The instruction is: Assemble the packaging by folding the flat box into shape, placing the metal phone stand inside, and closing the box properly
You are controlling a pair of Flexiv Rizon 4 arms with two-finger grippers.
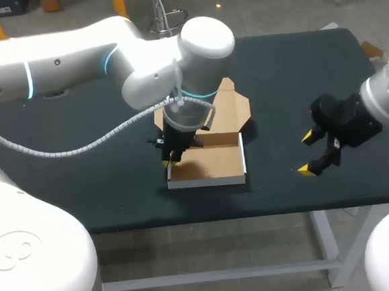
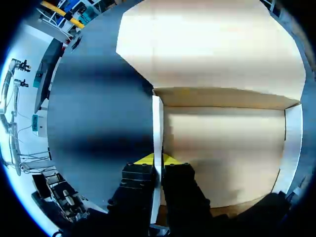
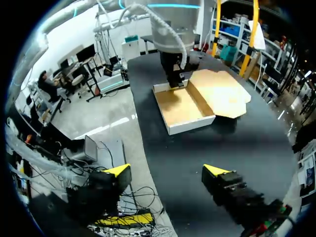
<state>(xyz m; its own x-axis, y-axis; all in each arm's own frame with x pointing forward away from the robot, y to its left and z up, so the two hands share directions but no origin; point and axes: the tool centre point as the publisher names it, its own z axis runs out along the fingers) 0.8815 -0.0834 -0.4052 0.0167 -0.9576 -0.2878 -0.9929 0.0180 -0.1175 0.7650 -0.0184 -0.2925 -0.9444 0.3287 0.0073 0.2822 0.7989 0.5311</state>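
Left wrist view gives me the box (image 2: 222, 158) at close range. It is a brown cardboard tray with white outer faces. Its side wall (image 2: 157, 133) stands upright and runs straight between the fingers of my left gripper (image 2: 157, 159). One yellow tip presses on that wall from outside and one from inside, so I read the left gripper as clamped on it.

In the head view the box (image 1: 206, 165) sits near the middle of the dark table (image 1: 276, 71), toward its near edge. The lid (image 1: 229, 109) lies open and flat behind the tray. My right gripper (image 1: 307, 153) hangs over bare table well apart to the right, with its fingers spread wide and nothing between them. I see no phone stand in any view.

I judge the step in hand to be shaping the tray walls. To do it well, I would hold the wall square to the floor of the box. I would press the fold home along its whole crease rather than at one corner, and I would avoid dragging the light box across the table. The right gripper could steady the far side. Loading and closing come only after that.

I can read no brand, label or writing on the box; its faces look plain.
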